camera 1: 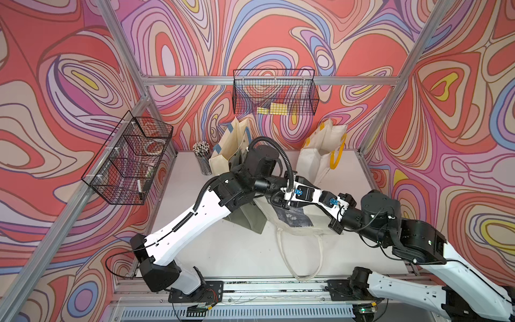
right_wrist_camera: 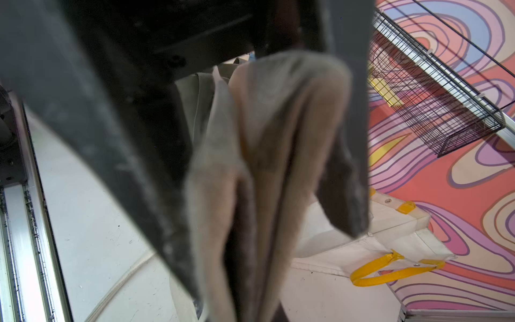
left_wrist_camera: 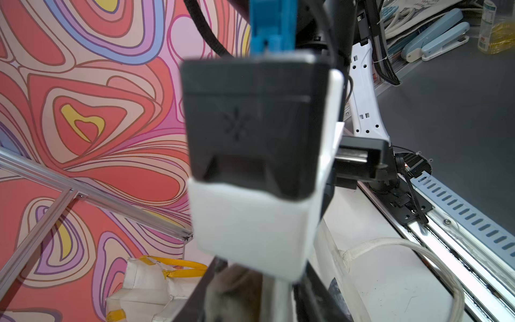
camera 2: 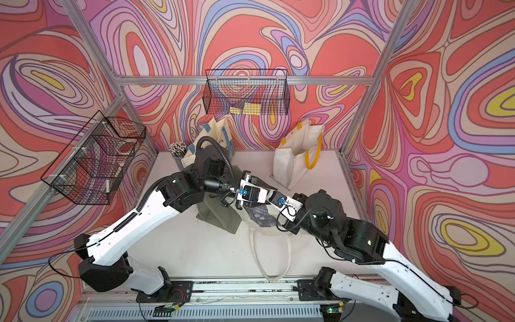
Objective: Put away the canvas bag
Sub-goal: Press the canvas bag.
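The canvas bag (camera 1: 295, 220) (camera 2: 259, 218), cream with a dark print, hangs from my right gripper above mid-table in both top views, its long handles (camera 1: 301, 259) looped toward the front rail. Both arms meet over its upper edge. My right gripper (camera 1: 324, 202) (right_wrist_camera: 276, 264) is shut on a bunched fold of the bag (right_wrist_camera: 267, 156). My left gripper (camera 1: 306, 199) (left_wrist_camera: 256, 301) sits right against it. Blurred fabric lies between the left fingers, but the right gripper's body (left_wrist_camera: 256, 133) blocks most of the left wrist view, so a pinch cannot be made out.
An olive bag (camera 1: 248, 220) lies beside the canvas bag under the left arm. Standing at the back are a cream bag with yellow handles (camera 1: 320, 156), one with blue handles (camera 1: 231, 145) and a cup of pencils (camera 1: 203, 159). Wire baskets hang on the back wall (camera 1: 274, 92) and left wall (camera 1: 128, 159).
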{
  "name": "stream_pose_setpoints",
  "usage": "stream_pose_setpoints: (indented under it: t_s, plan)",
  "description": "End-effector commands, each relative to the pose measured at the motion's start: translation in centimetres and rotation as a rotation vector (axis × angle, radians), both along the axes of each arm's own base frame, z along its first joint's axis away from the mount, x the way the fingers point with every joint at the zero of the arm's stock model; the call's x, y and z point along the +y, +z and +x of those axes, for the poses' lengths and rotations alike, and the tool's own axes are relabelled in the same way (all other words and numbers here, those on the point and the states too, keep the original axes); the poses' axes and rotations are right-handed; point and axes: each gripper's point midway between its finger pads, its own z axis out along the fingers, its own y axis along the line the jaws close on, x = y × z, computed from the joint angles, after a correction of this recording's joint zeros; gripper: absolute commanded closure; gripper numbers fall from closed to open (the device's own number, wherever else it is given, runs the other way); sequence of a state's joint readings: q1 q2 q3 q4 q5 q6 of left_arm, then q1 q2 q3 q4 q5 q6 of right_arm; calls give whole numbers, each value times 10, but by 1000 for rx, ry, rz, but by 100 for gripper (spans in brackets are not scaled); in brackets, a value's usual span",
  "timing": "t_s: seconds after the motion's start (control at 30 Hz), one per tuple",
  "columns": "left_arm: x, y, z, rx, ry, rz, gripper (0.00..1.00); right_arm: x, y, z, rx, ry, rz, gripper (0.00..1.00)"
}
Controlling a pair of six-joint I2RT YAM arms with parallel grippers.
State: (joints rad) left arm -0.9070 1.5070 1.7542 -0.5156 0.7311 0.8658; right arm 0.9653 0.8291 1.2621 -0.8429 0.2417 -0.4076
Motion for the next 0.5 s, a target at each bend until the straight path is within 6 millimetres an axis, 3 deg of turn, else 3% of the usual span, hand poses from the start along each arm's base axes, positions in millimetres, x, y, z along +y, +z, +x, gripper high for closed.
stream_pose_setpoints:
  t_s: [0.0,0.03,0.2,0.4,0.47]
  plan:
    - [-6,12,6,-9,12,-34,91,0,35,-2,-83,13,89,100]
    - [-7,11,7,-11,15,-33,99,0,38,-1,-92,8,101,100]
    - [-12,15,15,-32,41,-59,100,-5,35,1,-85,-26,131,100]
    - [-6,48,28,-81,72,-176,100,-13,2,3,-18,-101,193,74]
    - [-1,55,30,-74,66,-196,100,-18,-9,5,-10,-132,208,70]
